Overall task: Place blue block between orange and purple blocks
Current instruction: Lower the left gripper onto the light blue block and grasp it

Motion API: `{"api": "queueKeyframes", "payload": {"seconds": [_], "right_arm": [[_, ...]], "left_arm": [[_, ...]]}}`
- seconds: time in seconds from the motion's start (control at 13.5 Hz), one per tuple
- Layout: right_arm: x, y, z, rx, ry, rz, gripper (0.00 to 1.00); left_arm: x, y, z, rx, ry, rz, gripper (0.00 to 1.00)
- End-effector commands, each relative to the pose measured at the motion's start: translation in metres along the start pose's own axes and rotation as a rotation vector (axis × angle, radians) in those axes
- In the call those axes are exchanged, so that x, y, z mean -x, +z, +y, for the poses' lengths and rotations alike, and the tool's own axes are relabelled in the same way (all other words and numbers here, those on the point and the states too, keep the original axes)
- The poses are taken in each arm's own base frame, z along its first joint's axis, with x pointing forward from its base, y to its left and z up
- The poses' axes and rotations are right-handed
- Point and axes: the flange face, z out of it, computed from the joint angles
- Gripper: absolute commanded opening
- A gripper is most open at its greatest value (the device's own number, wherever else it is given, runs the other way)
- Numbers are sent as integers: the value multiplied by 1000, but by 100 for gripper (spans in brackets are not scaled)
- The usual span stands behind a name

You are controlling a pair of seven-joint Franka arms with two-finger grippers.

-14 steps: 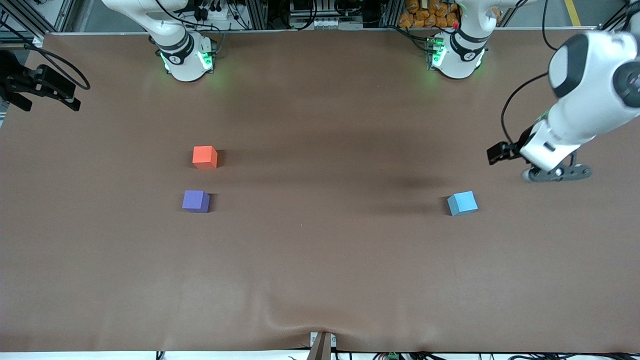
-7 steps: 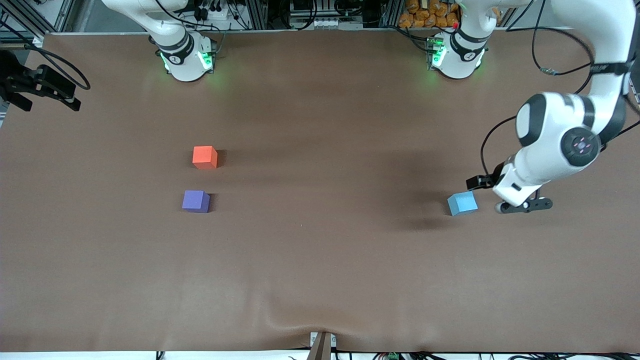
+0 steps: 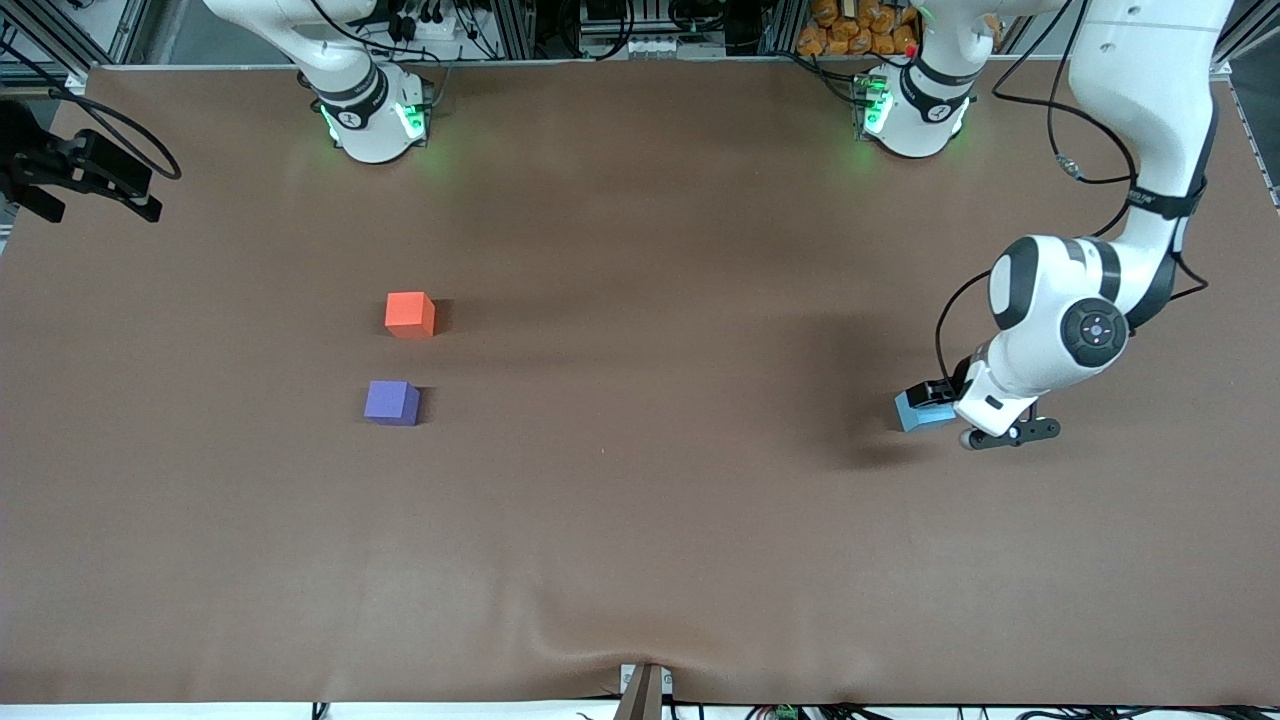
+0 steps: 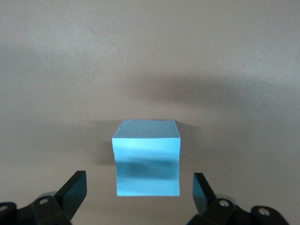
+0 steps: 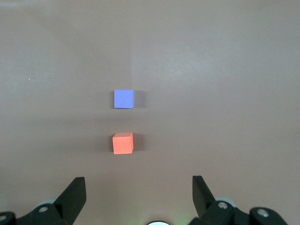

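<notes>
Left gripper [image 3: 940, 415] wide open over blue block [image 3: 912, 410], near left arm's table end. Right gripper [image 5: 139, 197] open, waiting above orange block [image 3: 409, 314] and purple block [image 3: 391, 402].

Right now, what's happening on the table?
The left tool is above the blue block at the left arm's end of the table, fingers open and not yet closed. The orange block and purple block sit apart toward the right arm's end, orange farther from the front camera, with a gap between them. The right tool waits open, high above those two.
</notes>
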Motion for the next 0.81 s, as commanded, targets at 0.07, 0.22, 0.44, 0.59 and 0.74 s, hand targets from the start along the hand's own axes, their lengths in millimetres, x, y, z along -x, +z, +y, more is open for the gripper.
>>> {"api": "queueKeyframes", "payload": {"seconds": [0.07,0.22,0.44,0.59,0.74], "right_arm": [[0,-3,1,9,-6,-3,100],[0,-3,1,10,-4,-3,100],[0,-4,1,9,-4,-1,100],[0,-3,0,8,-6,-3,100],[0,-3,0,8,-6,-3,100]], "left_arm": [[-2,15,-1,-4,-10,19,100],[-3,27,-1,1,-12,25,100],[-6,42,0,8,-13,36,97],[-5,41,1,8,-22,36,65],[-4,37,8,9,-22,42,42]]}}
